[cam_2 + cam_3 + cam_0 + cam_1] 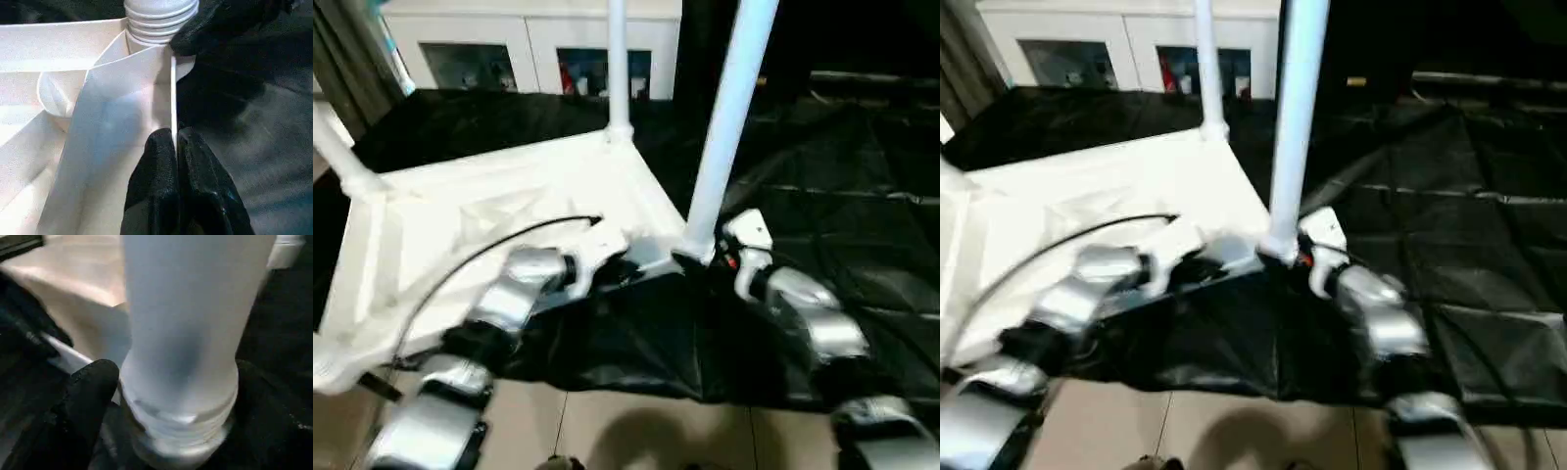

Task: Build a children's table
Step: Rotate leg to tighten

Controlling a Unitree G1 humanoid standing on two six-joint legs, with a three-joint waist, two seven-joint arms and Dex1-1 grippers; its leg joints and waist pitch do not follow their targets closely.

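**On the black sheet, near-right corner: leg seated, top braced**

On the floor sheet (822, 176) the children's table (509, 196) lies upside down, ribbed underside facing up. That is the sensible way to reach the corner sockets from above.

My left tool (175, 137) is pressed together on the thin rim wall of the top, just beside the near-right corner. I judge this is bracing, so the top doesn't slide or spin while the leg is worked.

My right tool (713, 260) is spread, with a finger (93, 396) close against the collar of the near-right leg (729, 117), low down where it enters the socket. Low on the leg is the best place to turn or steady it.

Count:
- One top.
- Three legs seen standing: near-right, far (617, 69) and left (335, 147).
- I can't make out the fourth corner.
- Two tools.
- One glass-door cabinet (529, 49) beyond the table.
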